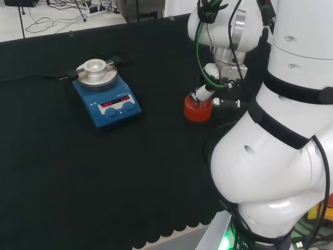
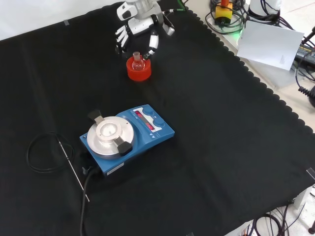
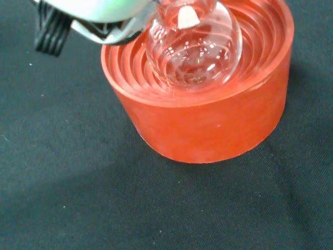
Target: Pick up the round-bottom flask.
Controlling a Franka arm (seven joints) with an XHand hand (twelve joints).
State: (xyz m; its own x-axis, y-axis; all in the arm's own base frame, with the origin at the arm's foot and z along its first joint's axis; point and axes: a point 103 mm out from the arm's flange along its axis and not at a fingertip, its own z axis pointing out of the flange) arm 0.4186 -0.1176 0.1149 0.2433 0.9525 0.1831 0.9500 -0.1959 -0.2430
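A small clear round-bottom flask (image 2: pixel 138 62) sits upright in a red ribbed stand (image 2: pixel 138 71) near the far end of the cloth in the front view. The hand (image 2: pixel 139 28) hangs just above and behind it. Its fingers (image 2: pixel 121 42) point down to the left of the flask's neck, apart from it, and the thumb reaches down on the right, close to the glass. In the wrist view the flask's bulb (image 3: pixel 195 49) rests in the stand (image 3: pixel 208 120), with a blurred part of the hand (image 3: pixel 99 10) beside the neck. In the head view a finger (image 1: pixel 204 94) slants onto the stand (image 1: pixel 198 110).
A blue hotplate stirrer (image 2: pixel 129 136) with a silver top plate stands mid-cloth, nearer than the stand in the front view. A thin metal probe (image 2: pixel 73 169) and a looped cable (image 2: pixel 42 152) lie to its left. A white sheet (image 2: pixel 270 44) lies beyond the cloth's right edge.
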